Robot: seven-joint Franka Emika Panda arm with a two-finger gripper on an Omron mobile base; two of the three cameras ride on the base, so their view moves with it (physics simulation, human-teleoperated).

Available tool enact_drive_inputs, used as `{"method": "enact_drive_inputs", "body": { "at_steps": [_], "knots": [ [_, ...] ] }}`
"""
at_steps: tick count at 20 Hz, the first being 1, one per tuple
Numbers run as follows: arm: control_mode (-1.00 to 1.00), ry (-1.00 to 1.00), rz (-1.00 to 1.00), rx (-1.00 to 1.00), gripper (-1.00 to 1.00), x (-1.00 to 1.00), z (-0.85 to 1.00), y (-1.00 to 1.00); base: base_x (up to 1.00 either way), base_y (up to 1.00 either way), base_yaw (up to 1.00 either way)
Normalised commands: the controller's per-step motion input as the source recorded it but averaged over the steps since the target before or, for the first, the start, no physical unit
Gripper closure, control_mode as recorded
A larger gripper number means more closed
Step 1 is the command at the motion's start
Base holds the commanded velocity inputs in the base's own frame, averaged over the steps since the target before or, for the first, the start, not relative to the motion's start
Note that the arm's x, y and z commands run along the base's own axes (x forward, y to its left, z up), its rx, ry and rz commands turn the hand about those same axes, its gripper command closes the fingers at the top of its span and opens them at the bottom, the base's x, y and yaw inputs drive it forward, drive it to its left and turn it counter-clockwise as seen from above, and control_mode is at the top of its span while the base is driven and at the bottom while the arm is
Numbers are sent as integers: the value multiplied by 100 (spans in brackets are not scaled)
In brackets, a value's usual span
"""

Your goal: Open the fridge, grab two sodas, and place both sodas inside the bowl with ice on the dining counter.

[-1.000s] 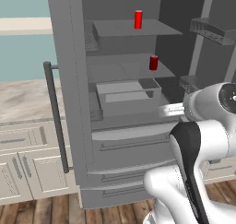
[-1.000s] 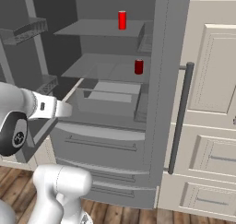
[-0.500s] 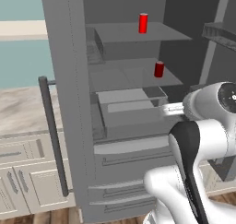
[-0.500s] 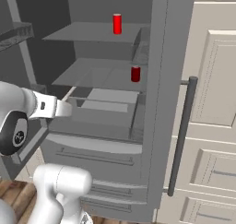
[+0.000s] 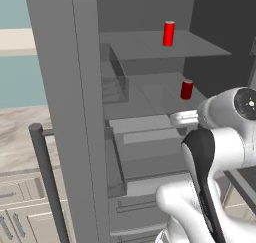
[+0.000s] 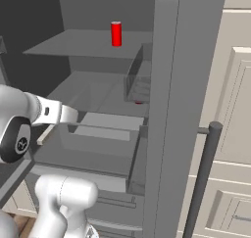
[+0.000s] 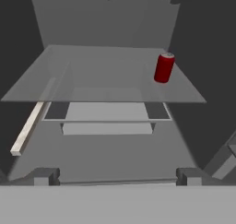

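Observation:
The grey fridge [image 5: 60,87] stands open with both doors swung out. One red soda [image 5: 169,33] stands on the upper shelf, and a second soda [image 5: 186,89] on the glass shelf below. My gripper [image 7: 119,177] is open and empty, just in front of the shelves, facing in. In the hand view the lower soda [image 7: 163,67] is ahead and to the right on the glass shelf. From the right base view the upper soda [image 6: 115,34] is plain, and the lower soda [image 6: 139,102] peeks out behind a door bin. The bowl and the dining counter are out of view.
Long bar handles [image 5: 47,182] [image 6: 203,178] stick out from the open doors on both sides of me. A grey drawer [image 5: 145,132] sits under the glass shelf. Cream cabinets [image 6: 235,109] flank the fridge, with a marble counter [image 5: 20,132] to the left.
Both base views have closed in on the fridge, so the base has driven forward. The sodas have stayed on their shelves. The gripper stays open.

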Motion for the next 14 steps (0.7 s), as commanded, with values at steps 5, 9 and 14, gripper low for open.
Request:
{"method": "enact_drive_inputs", "body": {
  "at_steps": [5, 9, 14],
  "knots": [
    [100, 0, 0, 0, -100, 0, 0, 0, 62, -18, -1],
    [-100, -21, -1, -4, -100, 26, -9, -31, 0, 0, 0],
    [-100, -25, -2, -7, -100, 32, -15, -27, 0, 0, 0]
  ]
}}
